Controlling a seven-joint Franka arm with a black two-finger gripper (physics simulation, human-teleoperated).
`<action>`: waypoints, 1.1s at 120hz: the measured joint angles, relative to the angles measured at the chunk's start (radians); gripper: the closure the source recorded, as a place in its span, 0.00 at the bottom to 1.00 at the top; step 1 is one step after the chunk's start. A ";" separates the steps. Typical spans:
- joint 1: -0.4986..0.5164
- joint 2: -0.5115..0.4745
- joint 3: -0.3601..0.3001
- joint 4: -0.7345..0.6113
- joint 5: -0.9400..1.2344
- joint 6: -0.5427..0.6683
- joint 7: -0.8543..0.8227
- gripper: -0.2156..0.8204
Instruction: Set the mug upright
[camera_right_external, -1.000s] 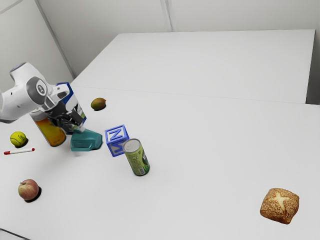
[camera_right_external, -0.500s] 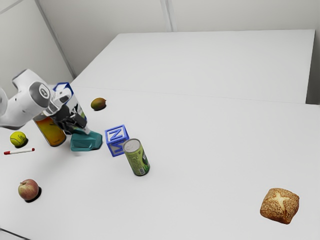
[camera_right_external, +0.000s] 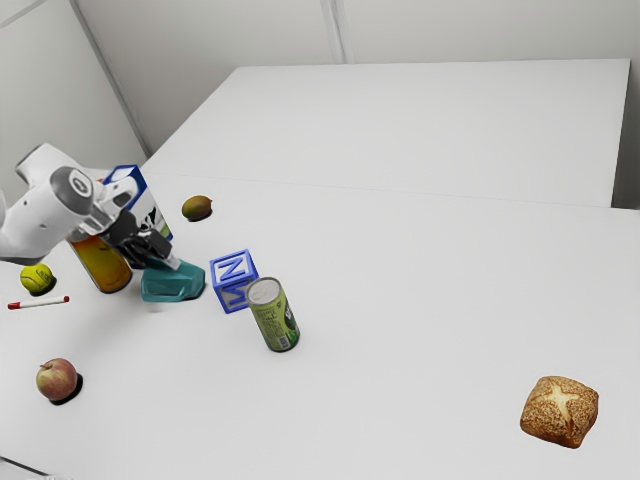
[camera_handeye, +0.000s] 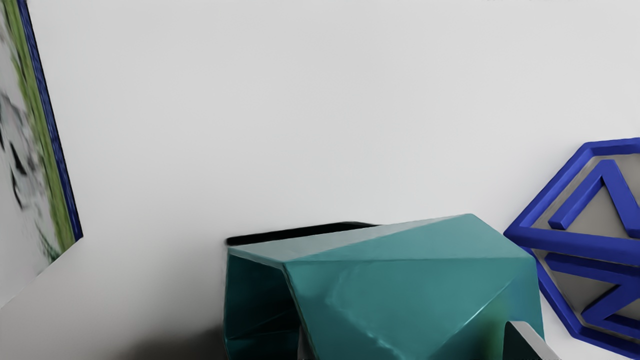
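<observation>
1. Chg vs. 1 s ago: the black two-finger gripper (camera_right_external: 169, 262) has come down and a bit toward the exterior view's right, now right at the mug; over the last half sec only a slight shift of the arm
2. The teal, faceted, glossy mug (camera_right_external: 172, 286) hasn't visibly moved – it lies on its side on the white table (camera_right_external: 400, 300), b/w the amber bottle w/ the orange contents (camera_right_external: 106, 266) and the blue-framed letter block (camera_right_external: 233, 281), just beside the latter
3. Its dark open mouth (camera_handeye: 260, 305) faces away from the block, base end toward it, so the mug isn't upright as of now
4. Gripper state: open, fingers wide apart lengthwise along the mug – one finger (camera_handeye: 527, 345) by the base end, the other finger (camera_handeye: 304, 350) at the mouth; can't tell if either touches, no grip to be seen
5. Meaning for the task: approach looks abt done, I'd judge; next is prob. closing on the mug, then lifting and turning it so the mouth points up
6. Risks: slick slanted faces may slip, & the block is close enough to get bumped in the turn
</observation>
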 joint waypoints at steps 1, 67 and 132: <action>0.005 -0.001 -0.006 0.000 0.000 -0.001 0.001 0.48; 0.086 -0.034 -0.125 0.012 0.000 -0.036 0.044 0.89; 0.007 -0.091 -0.146 0.032 0.119 -0.071 0.030 0.96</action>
